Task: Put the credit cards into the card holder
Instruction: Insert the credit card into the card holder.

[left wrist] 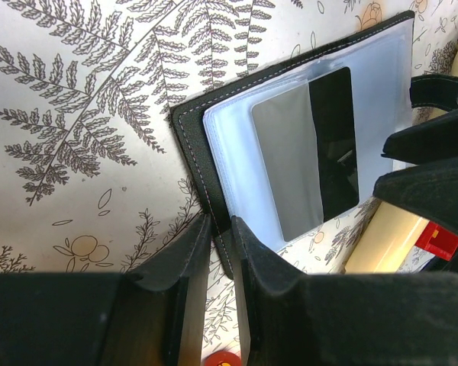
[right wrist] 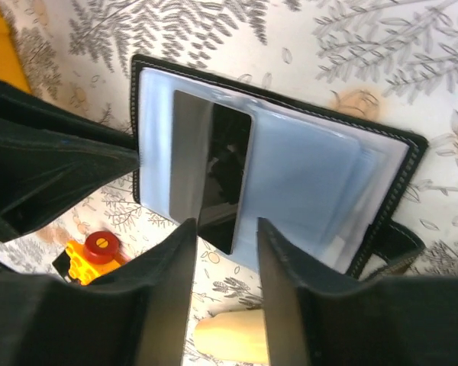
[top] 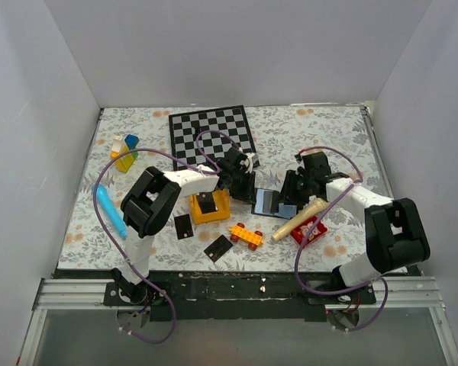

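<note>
Standing here, I am looking into a robotics lab test cell, not anyone's home. Plain white panel walls (top: 30, 152) are boxing in, on three sides, a tabletop (top: 328, 137) covered in grey floral-print cloth. A black-and-white left robot arm (top: 149, 202) and its twin, the right robot arm (top: 393, 232), are standing bolted to a silver aluminium rail (top: 69, 293) at the near edge. Thin purple cables (top: 96, 194) are looping off them. A black-and-white chequered board (top: 212, 133) and orange-and-yellow plastic toy bricks (top: 246, 235) are lying about.
</note>
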Available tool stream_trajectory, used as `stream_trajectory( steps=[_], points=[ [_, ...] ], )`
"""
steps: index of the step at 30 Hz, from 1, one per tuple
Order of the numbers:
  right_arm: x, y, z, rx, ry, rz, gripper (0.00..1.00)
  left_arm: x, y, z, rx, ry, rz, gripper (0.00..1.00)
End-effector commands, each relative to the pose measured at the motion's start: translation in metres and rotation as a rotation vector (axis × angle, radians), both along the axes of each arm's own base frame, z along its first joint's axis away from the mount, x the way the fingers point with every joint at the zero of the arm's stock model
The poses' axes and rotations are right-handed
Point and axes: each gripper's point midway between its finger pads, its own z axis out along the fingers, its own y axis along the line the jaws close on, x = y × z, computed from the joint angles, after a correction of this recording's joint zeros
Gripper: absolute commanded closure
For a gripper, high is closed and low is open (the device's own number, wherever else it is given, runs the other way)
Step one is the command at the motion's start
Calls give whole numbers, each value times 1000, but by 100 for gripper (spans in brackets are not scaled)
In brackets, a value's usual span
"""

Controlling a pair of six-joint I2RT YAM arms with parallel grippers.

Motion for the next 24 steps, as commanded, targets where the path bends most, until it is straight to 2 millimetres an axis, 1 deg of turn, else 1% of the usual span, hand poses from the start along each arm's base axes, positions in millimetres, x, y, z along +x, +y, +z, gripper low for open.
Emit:
stream_trajectory(
  steps=[1, 3, 4, 5, 9, 14, 20, 24],
  points=[
    [7, -15, 12, -95, -33, -28, 68, -15, 8, -22, 58, 52, -14, 83],
    [8, -15, 9, -97, -19, -29, 88, -15, 8, -23, 58, 54, -15, 83],
    [9, -14, 8, -94, -18, -29, 96, -15, 7, -22, 57, 53, -17, 83],
    [10, -12, 6, -88, -9, -30, 99, -15, 7, -22, 56, 52, -15, 83],
    [16, -8, 2, -76, -5, -33, 99, -15, 7, -22, 58, 50, -17, 83],
    [22, -10, -2, -96, -4, -45, 99, -15, 7, -22, 58, 50, -17, 83],
    [23, -2, -8, -90, 12, -14, 99, -15, 7, -21, 56, 50, -16, 83],
    [21, 8, -11, -85, 23, 15, 99, -16, 8, -22, 56, 54, -16, 83]
  ],
)
